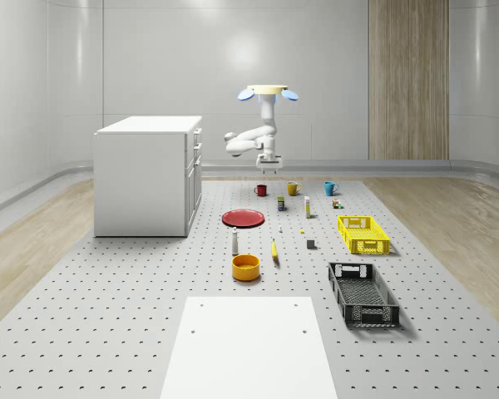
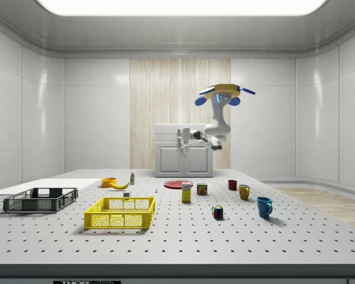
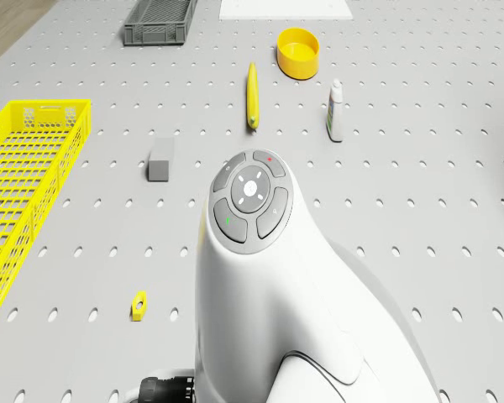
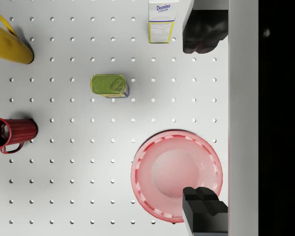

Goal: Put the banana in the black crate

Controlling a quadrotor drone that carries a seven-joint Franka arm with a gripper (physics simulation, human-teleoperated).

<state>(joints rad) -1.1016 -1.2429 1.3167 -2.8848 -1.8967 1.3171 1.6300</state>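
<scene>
Aloft over the far end of the tabletop [image 1: 108, 332], the drone [image 1: 268, 91] is seen hovering above the red plate [image 4: 177, 174] and the mugs, its claw [image 1: 268, 169] hung well clear of the surface, spread wide with nothing held; in the wrist view the two dark fingertips [image 4: 204, 30] stand far apart.

The banana [image 1: 274, 250] is left lying flat at the plate's 5 o'clock in the whole-scene view, just beside the yellow bowl [image 1: 245, 267], at the bowl's 2 o'clock. The black crate [image 1: 363, 293] is set at the banana's 4 o'clock.

Trouble may be expected in the descent: the bowl and the white bottle [image 1: 235, 243] could be knocked, or the slim fruit pinched off-centre and rolled away.

Counted: one banana, one black crate, one yellow crate [image 1: 363, 233], three mugs, one plate, one bowl, one bottle.
</scene>
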